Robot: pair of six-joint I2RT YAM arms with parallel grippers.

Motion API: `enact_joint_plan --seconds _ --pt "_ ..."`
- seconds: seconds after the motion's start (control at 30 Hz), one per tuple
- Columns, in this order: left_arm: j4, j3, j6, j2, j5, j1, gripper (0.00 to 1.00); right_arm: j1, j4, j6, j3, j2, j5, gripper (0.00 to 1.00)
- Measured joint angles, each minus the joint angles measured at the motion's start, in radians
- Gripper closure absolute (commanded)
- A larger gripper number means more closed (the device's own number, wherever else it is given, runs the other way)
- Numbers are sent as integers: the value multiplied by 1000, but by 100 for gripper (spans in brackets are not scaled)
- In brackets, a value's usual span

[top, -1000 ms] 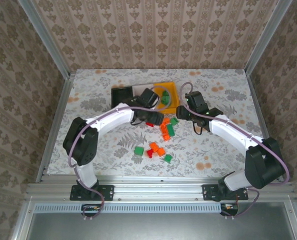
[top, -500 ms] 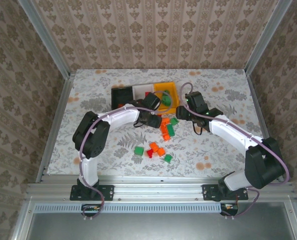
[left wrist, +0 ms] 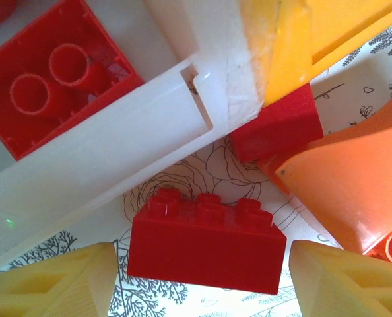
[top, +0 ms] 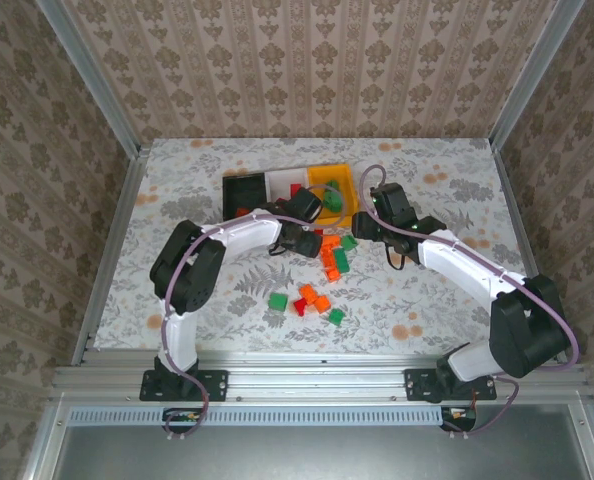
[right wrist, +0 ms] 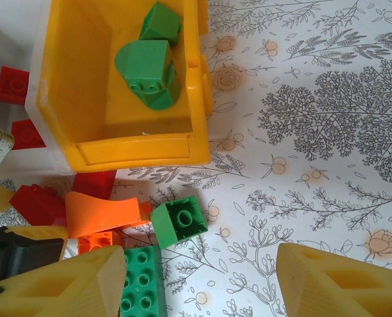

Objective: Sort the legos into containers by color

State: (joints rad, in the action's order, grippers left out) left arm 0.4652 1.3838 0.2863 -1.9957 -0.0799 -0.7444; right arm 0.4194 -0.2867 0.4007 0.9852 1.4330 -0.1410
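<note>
Red brick [left wrist: 206, 241] lies on the bench [top: 177, 200], squarely between the spread fingers of the left end effector [left wrist: 202, 281], which holds nothing. Its long axis runs across the lower middle of the left wrist frame, finger to finger, with a gap on each side. The left arm is nearer. At upper left, the white bin [left wrist: 117, 165] holds another red brick [left wrist: 51, 72]. In the right wrist frame, the orange-yellow bin [right wrist: 84, 66] at upper left holds a few green bricks [right wrist: 146, 72]. The right end effector [right wrist: 202, 277] hovers partly open and empty near loose green bricks [right wrist: 179, 221].

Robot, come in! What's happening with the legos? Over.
Left gripper open, fingers straddling a red brick beside the white bin. Right gripper open above a green brick near the yellow bin. Orange piece close by.
</note>
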Motion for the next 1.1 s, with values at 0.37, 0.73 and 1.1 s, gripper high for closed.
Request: enact_joint_plan --seconds 0.37,0.73,1.1 --pt "-48 6 -45 -21 5 0 46 0 0 0 0 0 0 37" --pt "-61 -18 -56 -6 -34 -22 61 0 0 0 0 0 0 38" --pt "20 7 -67 212 -34 -6 60 3 1 1 0 9 19 38"
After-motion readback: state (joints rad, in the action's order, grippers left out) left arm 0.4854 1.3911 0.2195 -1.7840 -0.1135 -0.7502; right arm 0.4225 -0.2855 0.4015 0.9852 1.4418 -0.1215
